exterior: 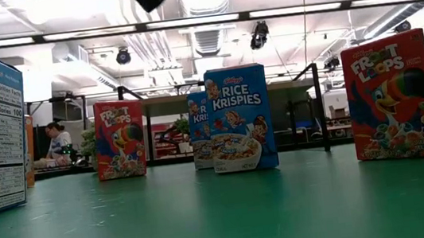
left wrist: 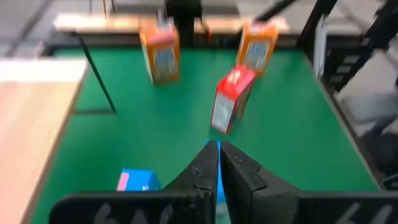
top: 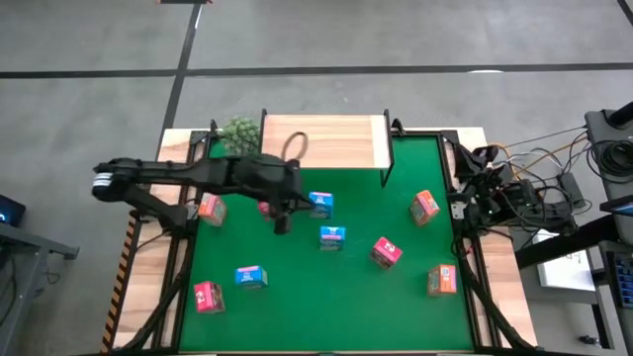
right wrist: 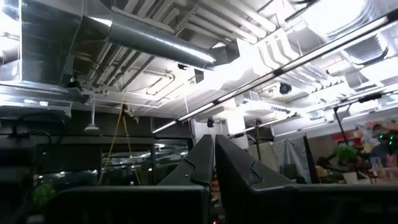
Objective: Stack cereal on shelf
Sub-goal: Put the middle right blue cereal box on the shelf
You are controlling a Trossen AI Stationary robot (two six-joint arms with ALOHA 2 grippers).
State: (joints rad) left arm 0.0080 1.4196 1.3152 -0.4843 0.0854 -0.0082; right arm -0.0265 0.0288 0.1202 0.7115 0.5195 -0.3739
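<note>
High view: left gripper (top: 282, 225) over the green mat (top: 297, 297), fingers closed on nothing; cereal boxes (top: 332, 237) scattered, shelf (top: 341, 143) bare.
Nearest the left gripper is a blue box (top: 319, 204). Light, stiff, crushable cardboard with glossy faces: likely best pinched across the narrow sides. Right gripper (right wrist: 213, 158), parked beside the mat, is closed.

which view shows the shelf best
The high view: the shelf shows whole from above, a light wooden top at the table's far edge, with no cereal on it. The left wrist view catches only part of its plank top and a thin black leg. In the low view boxes mostly hide it. The right wrist view misses it.
</note>
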